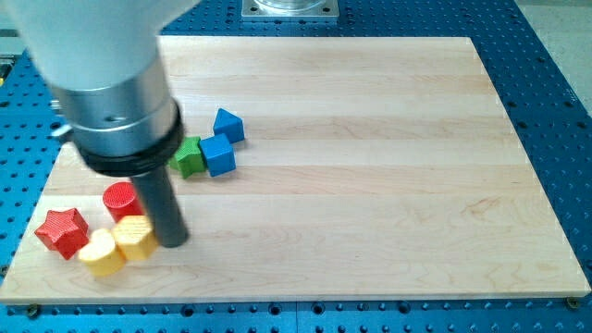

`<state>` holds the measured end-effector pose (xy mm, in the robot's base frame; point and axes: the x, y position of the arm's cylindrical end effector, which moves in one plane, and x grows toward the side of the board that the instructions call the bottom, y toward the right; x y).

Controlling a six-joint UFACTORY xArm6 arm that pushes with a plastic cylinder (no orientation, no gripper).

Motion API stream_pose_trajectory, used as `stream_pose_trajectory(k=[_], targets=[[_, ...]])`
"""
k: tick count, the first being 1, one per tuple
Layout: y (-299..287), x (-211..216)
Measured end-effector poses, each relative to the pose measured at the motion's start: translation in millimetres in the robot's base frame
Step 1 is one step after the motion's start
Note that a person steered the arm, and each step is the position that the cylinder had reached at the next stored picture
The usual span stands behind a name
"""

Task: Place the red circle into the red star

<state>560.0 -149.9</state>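
The red circle (119, 200) lies near the view's lower left on the wooden board. The red star (61, 231) lies to its lower left, with a small gap between them. My tip (172, 240) rests on the board just right of the red circle, touching or nearly touching the right side of a yellow block (135, 238). The rod's upper part and the arm's grey body hide the board above the red circle.
A second yellow block (100, 253) lies left of the first, just below the red star's right side. A green block (190, 155) and two blue blocks (218, 154) (228, 125) cluster above the tip. The board's left edge (28, 242) is close to the star.
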Motion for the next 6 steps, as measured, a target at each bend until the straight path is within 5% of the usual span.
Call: stream_pose_trajectory(k=[2,3,6], targets=[[-3.6,-62.3],[-52.1,-52.9],[-22.2,-55.2]])
